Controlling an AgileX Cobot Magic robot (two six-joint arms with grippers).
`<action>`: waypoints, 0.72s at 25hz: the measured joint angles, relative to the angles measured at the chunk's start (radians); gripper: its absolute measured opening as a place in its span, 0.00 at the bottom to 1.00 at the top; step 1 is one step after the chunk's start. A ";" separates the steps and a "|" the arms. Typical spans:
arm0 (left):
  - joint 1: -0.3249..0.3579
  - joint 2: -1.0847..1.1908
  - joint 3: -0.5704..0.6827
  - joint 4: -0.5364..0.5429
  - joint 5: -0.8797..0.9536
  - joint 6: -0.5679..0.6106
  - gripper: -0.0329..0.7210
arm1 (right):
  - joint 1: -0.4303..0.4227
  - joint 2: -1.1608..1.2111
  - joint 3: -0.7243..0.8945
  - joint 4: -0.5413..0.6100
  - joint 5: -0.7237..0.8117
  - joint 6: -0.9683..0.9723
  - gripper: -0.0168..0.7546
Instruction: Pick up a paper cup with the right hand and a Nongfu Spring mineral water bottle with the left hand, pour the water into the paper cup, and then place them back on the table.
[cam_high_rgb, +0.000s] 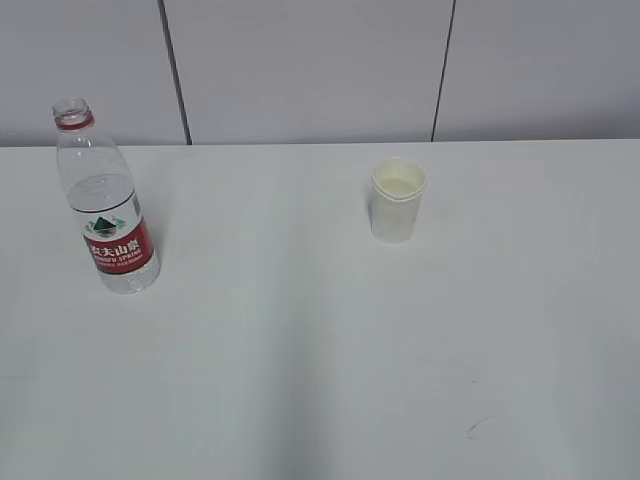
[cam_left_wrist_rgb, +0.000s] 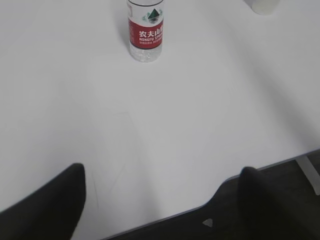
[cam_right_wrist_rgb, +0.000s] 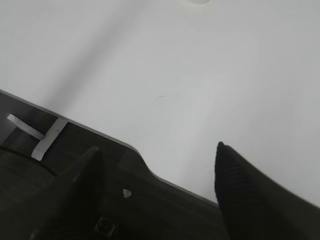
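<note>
The Nongfu Spring bottle (cam_high_rgb: 105, 205) stands upright, uncapped, at the left of the white table (cam_high_rgb: 300, 340). The white paper cup (cam_high_rgb: 397, 200) stands upright right of centre. Neither gripper shows in the exterior view. In the left wrist view the bottle (cam_left_wrist_rgb: 145, 32) is far ahead at the top, and the cup's base (cam_left_wrist_rgb: 264, 6) shows at the top right corner. My left gripper (cam_left_wrist_rgb: 162, 172) is open and empty over the table's near edge. My right gripper (cam_right_wrist_rgb: 157, 150) is open and empty over the near edge; the cup's base (cam_right_wrist_rgb: 196, 1) just shows at the top.
A grey panelled wall (cam_high_rgb: 320, 70) runs behind the table. The table's front edge (cam_left_wrist_rgb: 200, 205) with dark floor below shows in both wrist views. A faint mark (cam_high_rgb: 478, 427) lies on the tabletop near the front right.
</note>
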 joint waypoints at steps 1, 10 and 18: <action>0.000 0.000 0.000 0.003 0.000 0.000 0.79 | 0.000 0.000 0.002 -0.005 -0.004 -0.003 0.69; 0.000 0.000 0.008 0.019 -0.015 0.001 0.79 | 0.000 -0.001 0.038 -0.048 -0.101 -0.005 0.69; 0.000 0.000 0.064 0.010 -0.120 0.001 0.79 | 0.000 -0.001 0.048 -0.055 -0.112 -0.007 0.69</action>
